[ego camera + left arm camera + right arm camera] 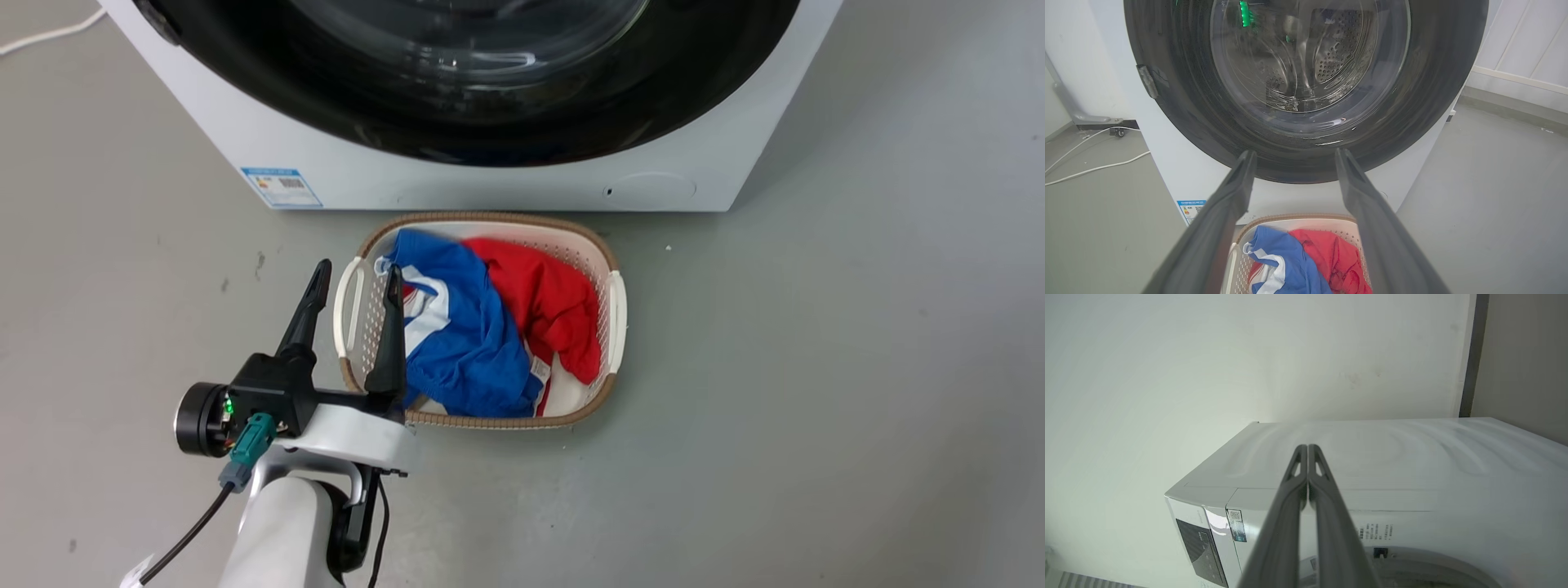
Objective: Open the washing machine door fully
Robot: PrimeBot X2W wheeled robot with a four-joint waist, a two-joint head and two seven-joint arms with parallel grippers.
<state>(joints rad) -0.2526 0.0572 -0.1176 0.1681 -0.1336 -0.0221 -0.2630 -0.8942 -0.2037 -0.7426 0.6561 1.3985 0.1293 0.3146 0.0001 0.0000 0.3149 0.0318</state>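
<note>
Left tool (359, 269) agape, short of washing machine door (490, 145) rim

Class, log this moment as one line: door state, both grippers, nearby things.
door: large round glossy black washing machine door closed | left gripper: open, empty, by white plastic laundry basket | right gripper: shut, empty

White basket (618, 314) holds blue garment (473, 343) and red garment (551, 310).

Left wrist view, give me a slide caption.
Open left gripper faces the closed washing machine door, laundry basket below.
</note>
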